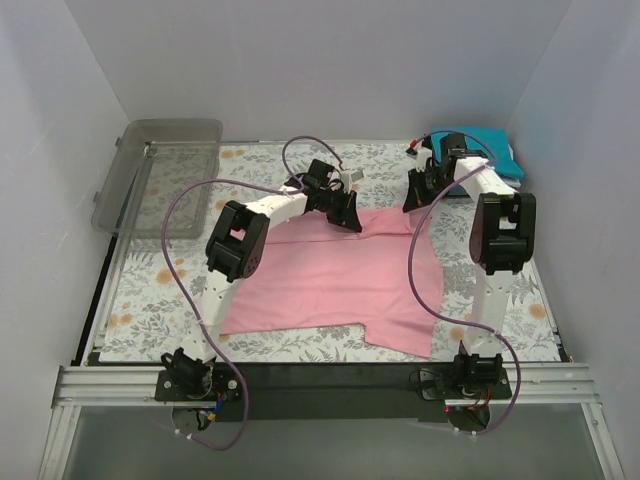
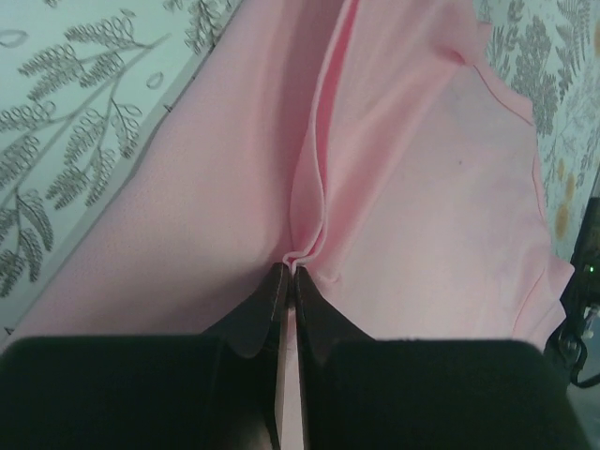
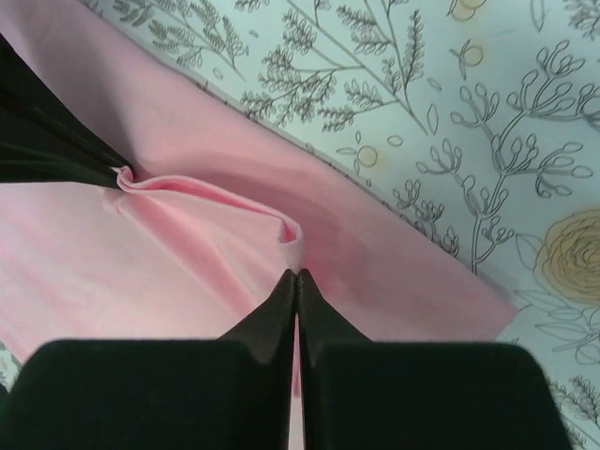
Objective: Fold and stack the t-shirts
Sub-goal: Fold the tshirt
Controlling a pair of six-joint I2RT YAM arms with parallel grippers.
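Pink t-shirt (image 1: 330, 280): lies flat across the middle of the floral table cloth (image 1: 150, 300), long axis left to right.
Left gripper (image 2: 291, 270): jaws pinched together on a ridge of its edge toward the cloth's far side.
Right gripper (image 3: 297, 274): jaws clamped on that same edge, further right.
Fold direction: most of the shirt lies nearward of both jaws, so probably toward the cloth's near edge.

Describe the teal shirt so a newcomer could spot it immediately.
Find the floral table cloth, then its far right corner, beyond the right claw. The teal t-shirt lies there as a compact bundle; the pink t-shirt, by contrast, is spread wide mid-table.
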